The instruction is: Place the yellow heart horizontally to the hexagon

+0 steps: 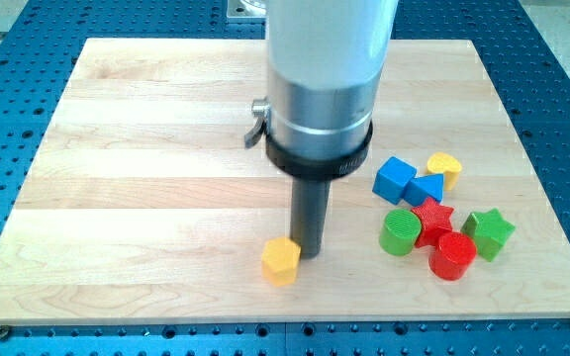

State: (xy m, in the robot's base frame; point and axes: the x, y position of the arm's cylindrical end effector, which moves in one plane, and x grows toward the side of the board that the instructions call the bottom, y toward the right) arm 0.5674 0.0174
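The yellow hexagon (280,261) lies near the view's bottom, just left of centre. My tip (311,255) stands right beside it on its right, touching or almost touching. The yellow heart (445,167) lies at the view's right, at the upper edge of a cluster of blocks, well to the right of and above my tip. The arm's large grey body hides the board behind it.
The cluster at the right holds a blue cube (396,179), a blue triangle (427,188), a red star (431,219), a green cylinder (401,232), a red cylinder (453,256) and a green star (489,233). The wooden board (146,178) lies on a blue perforated table.
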